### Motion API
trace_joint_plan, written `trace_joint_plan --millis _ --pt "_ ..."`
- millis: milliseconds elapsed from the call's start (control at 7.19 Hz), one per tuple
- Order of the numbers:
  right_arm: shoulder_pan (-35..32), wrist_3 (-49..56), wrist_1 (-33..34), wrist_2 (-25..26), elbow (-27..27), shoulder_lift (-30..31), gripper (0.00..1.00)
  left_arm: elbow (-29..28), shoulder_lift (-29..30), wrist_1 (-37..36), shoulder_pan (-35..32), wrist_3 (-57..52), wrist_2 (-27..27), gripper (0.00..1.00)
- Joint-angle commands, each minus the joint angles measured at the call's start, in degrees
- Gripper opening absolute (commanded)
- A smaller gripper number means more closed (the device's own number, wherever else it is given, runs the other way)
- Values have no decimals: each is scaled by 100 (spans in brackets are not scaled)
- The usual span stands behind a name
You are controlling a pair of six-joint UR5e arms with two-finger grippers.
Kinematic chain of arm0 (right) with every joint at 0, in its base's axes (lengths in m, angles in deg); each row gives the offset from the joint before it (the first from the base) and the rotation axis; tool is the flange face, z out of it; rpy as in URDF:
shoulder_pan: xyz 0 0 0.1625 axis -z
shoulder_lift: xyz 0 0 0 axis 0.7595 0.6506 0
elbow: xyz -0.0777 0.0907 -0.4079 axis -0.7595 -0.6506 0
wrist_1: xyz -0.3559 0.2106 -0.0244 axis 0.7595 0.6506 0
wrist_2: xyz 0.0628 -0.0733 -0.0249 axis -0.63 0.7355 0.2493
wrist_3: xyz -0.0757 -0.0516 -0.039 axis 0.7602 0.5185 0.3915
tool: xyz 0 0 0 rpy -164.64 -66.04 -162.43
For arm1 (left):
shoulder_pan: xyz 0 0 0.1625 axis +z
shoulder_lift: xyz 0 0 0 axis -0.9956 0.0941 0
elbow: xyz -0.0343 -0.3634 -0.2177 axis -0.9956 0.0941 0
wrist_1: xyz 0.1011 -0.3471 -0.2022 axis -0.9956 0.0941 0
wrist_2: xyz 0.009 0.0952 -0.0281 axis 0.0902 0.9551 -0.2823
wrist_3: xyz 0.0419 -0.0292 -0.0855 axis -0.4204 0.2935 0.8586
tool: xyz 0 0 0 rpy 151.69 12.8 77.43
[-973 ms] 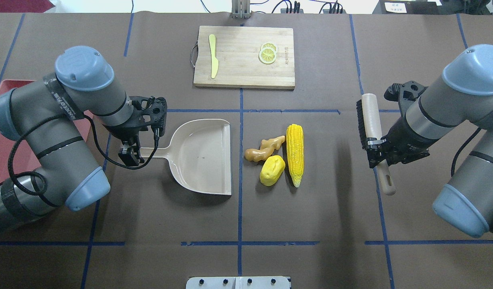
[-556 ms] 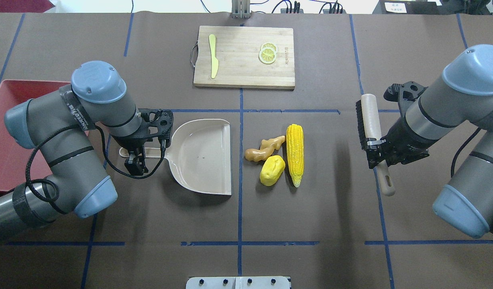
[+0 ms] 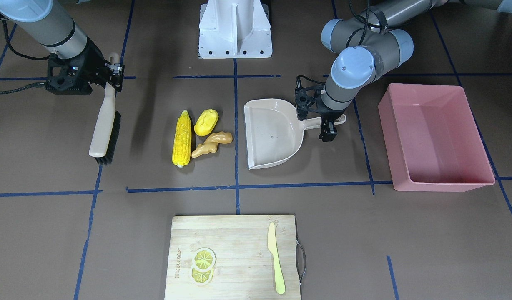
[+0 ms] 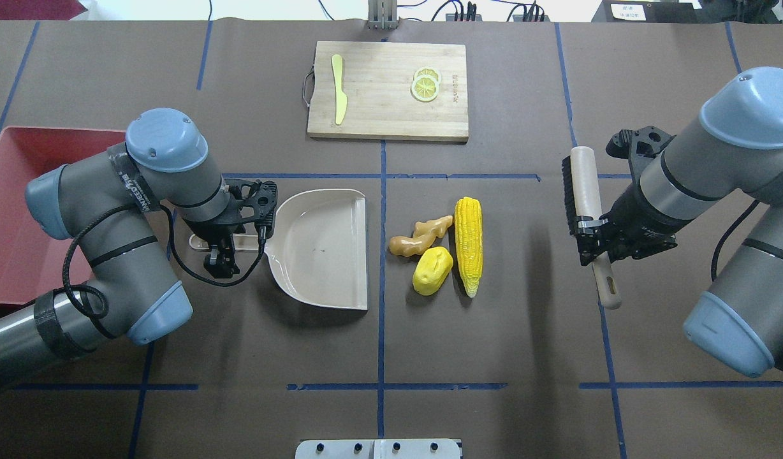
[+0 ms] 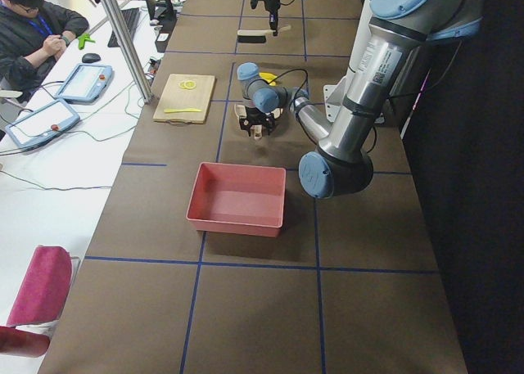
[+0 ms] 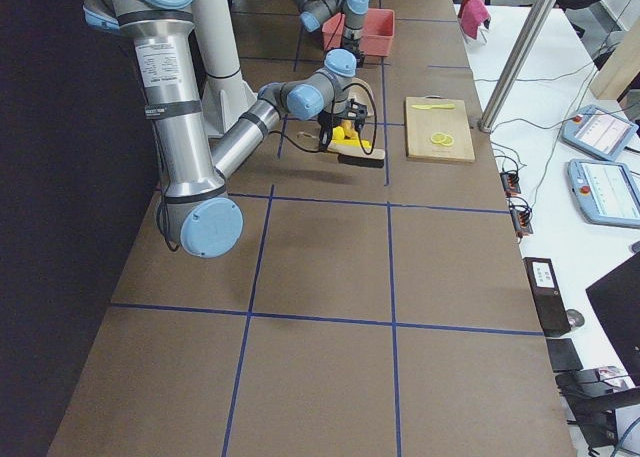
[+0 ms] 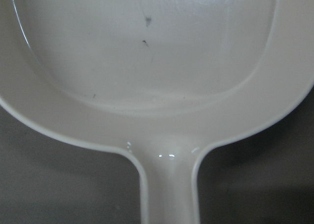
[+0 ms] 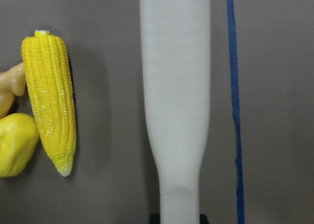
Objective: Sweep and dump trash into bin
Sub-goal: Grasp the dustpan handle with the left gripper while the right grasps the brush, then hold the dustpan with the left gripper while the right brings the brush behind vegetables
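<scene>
Front-facing view, my right gripper (image 3: 113, 71): clamped on the handle of the brush (image 3: 102, 129).
Front-facing view, brush: bristles turned toward the trash, well apart from it.
Front-facing view, trash: corn cob (image 3: 181, 139), potato-like lump (image 3: 206, 122) and ginger root (image 3: 210, 143), clustered on the table (image 3: 322, 233) between brush and dustpan (image 3: 272, 133).
Front-facing view, dustpan: flat on the table, open lip facing the trash.
Front-facing view, my left gripper (image 3: 327, 130): over the dustpan's handle. My fingers do not grip it yet.
Front-facing view, bin (image 3: 448, 185): pink tub, upright, past the handle end of the dustpan and apart from it.
Front-facing view, cutting board (image 3: 235, 250): carries a yellow-green knife (image 3: 276, 260) and two lemon slices (image 3: 202, 264).
Overhead view, trash: ginger root nearest the dustpan's lip, potato-like lump touching it, corn cob on the brush side, lying parallel to the lip.
Overhead view, bin: at the table's left edge, partly hidden behind my left arm.
Left side view, bin: near the camera, with my left wrist beyond it.
Right side view, brush: well above the table, just before the yellow trash.
Left wrist view, dustpan: handle centred, running to the lower edge; my fingers are out of frame.
Right wrist view, brush: handle upright at centre, with the corn cob to its left and apart from it.
</scene>
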Motion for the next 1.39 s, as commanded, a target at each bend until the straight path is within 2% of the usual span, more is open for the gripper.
trace_joint_plan --millis 0,278,556,973,1251 --pt "2 -21 0 1 1 -21 0 93 0 -37 5 100 0 36" --pt "11 -21 9 -16 -8 -29 0 207 -9 -64 -22 109 35 7" --pt "273 -152 166 -16 -16 -195 0 286 0 -81 -31 118 185 0" --pt "624 -179 974 36 -25 -644 0 286 253 -597 -31 127 352 0" --pt "801 -171 1011 159 -86 -671 0 252 404 -784 5 196 378 0"
